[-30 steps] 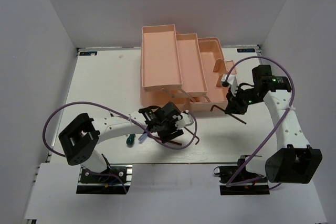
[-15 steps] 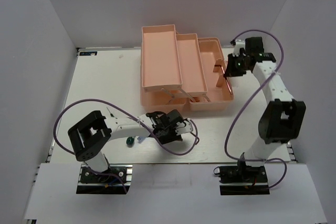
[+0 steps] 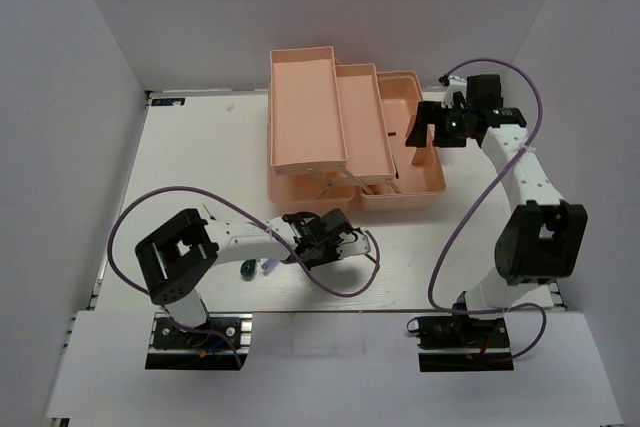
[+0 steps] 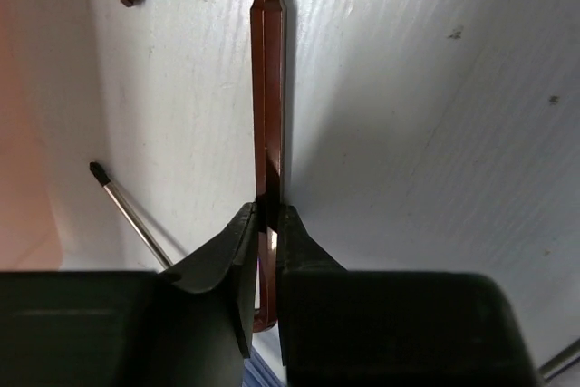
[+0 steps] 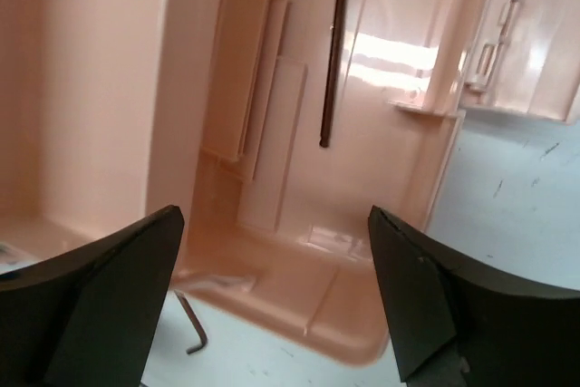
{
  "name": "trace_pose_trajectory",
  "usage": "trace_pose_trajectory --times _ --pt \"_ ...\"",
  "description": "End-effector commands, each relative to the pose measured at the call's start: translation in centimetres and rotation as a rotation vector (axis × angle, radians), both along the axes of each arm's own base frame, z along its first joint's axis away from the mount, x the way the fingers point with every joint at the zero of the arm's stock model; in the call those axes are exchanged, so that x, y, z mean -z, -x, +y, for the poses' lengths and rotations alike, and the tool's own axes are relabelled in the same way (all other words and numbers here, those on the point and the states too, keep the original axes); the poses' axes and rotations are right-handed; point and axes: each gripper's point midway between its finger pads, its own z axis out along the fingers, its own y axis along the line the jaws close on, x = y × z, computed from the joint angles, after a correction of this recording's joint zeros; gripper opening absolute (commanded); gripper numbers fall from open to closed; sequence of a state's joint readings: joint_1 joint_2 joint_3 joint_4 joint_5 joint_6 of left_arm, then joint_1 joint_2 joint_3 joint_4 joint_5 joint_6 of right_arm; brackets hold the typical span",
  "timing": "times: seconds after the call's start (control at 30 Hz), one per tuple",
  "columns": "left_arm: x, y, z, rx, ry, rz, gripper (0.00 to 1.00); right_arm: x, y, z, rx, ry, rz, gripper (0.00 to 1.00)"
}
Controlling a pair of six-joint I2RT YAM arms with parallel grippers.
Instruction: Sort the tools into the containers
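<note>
Change, right gripper (image 5: 275, 215): the jaws are now standing wide apart and gripping nothing. One second earlier they were pinching a hex key high at the front edge of the toolbox.
Released hex key (image 5: 333, 52): it is lying flat on the floor of the right-hand compartment (image 3: 405, 197), at the upper centre of the right wrist view, apart from both jaws.
Change, left gripper (image 4: 265, 224): the jaws are now pressing together on the gripped hex key (image 4: 267, 88). Earlier they were hovering open over the loose tools.
Gripped hex key: its long arm is running toward the top of the left wrist view, close over the table (image 4: 435, 133). The jaws are pinching it near its bend. Whether it is lifting clear cannot be told.
Arm position: the right arm is now reaching over the toolbox at the upper right of the top view, rather than working at the box's front edge.
Meaning for the task: one key is judged sorted, and a second is being secured for transfer.
Tools remaining loose: the green-handled screwdriver (image 3: 245, 268) is lying left of the left gripper. A screwdriver shaft (image 4: 127, 210) is showing just beside the jaws. A further hex key (image 5: 192, 322) is lying outside the toolbox, at the lower left of the right wrist view.
</note>
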State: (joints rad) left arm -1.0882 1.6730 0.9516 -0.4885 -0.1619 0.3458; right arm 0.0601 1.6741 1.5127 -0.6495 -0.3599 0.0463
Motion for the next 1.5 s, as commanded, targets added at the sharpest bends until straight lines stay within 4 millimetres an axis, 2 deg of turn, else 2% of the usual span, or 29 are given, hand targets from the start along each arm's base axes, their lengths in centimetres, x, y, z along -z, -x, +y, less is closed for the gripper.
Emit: trace_pose_trajectory --times 0.0,0.03,0.1,0.13,0.17,0.2,0.23,0.27,0.3,0.33,0.37,0.53,0.57,0.67,0.83,0.87,0.97,1.03,1.2,1.33,1.43,1.47 --pt "-2.0 1.6 -2.4 0.061 0.102 0.081 0.0 -2.4 3.2 0.6 -0.126 -0.004 -0.12 0.91" --pt "-3.7 2.1 -3.4 0.087 0.169 0.098 0.0 -2.4 4.0 1.1 -0.16 -0.024 -0.128 0.91" --pt "-6.5 1.7 -5.6 0.115 0.279 0.072 0.0 -2.6 5.5 1.0 -0.206 -0.001 -0.188 0.91" --pt "-7.6 2.1 -6.3 0.137 0.319 0.087 0.0 -0.7 6.3 0.7 -0.198 0.015 -0.155 0.91" --pt "-9.3 1.6 -6.9 0.14 0.374 0.071 0.0 0.3 6.9 0.4 -0.193 0.02 -0.146 0.91" --pt "-11.0 1.4 -8.0 0.148 0.427 0.061 0.0 -0.1 7.4 0.2 -0.193 0.029 -0.17 0.91" --pt "-11.7 1.3 -8.4 0.155 0.444 0.06 0.0 1.0 7.9 -0.1 -0.185 0.043 -0.15 0.86" --pt "-13.5 0.6 -9.0 0.154 0.489 0.029 0.0 1.6 8.5 -0.5 -0.173 0.055 -0.138 0.75" --pt "-14.4 0.6 -9.2 0.144 0.513 0.025 0.0 1.9 8.8 -0.7 -0.167 0.063 -0.138 0.58" --pt "-15.1 0.8 -9.8 0.164 0.54 0.035 0.0 2.9 9.4 -1.0 -0.158 0.073 -0.111 0.19" --pt "-16.1 0.6 -10.2 0.161 0.563 0.027 0.0 3.2 9.4 -1.6 -0.136 0.097 -0.107 0.0" --pt "-18.7 -0.4 -11.2 0.126 0.655 0.007 0.0 5.1 10.1 -3.0 -0.079 0.146 -0.063 0.0" --pt "-18.9 -1.0 -11.1 0.105 0.665 -0.005 0.0 5.5 10.4 -3.1 -0.076 0.147 -0.053 0.05" --pt "-20.2 -1.3 -11.7 0.083 0.732 -0.003 0.0 6.2 10.9 -3.2 -0.078 0.146 -0.039 0.09" --pt "-21.6 -1.3 -12.1 0.09 0.809 0.07 0.0 6.1 11.3 -3.2 -0.081 0.139 -0.035 0.11" --pt "-22.1 -0.7 -12.3 0.105 0.823 0.098 0.0 6.0 11.3 -3.0 -0.088 0.131 -0.034 0.12" --pt "-22.1 -0.8 -12.2 0.091 0.832 0.117 0.0 6.1 11.5 -3.1 -0.091 0.124 -0.03 0.12" --pt "-23.5 -1.2 -12.4 0.094 0.873 0.103 0.0 6.2 11.6 -3.0 -0.099 0.121 -0.028 0.16" --pt "-24.8 -1.5 -12.9 0.09 0.923 0.127 0.0 6.6 11.9 -2.9 -0.106 0.116 -0.01 0.24" --pt "-25.4 -2.9 -13.6 0.066 0.972 0.113 0.0 6.7 12.4 -2.6 -0.128 0.1 -0.003 0.38" --pt "-27.4 -4.3 -14.7 0.057 1.05 0.076 0.0 6.9 13.6 -1.4 -0.197 0.054 0.007 0.4" --pt "-27.0 -5.2 -15.2 0.042 1.056 0.077 0.0 6.8 13.6 -1.8 -0.187 0.027 0.007 0.4"
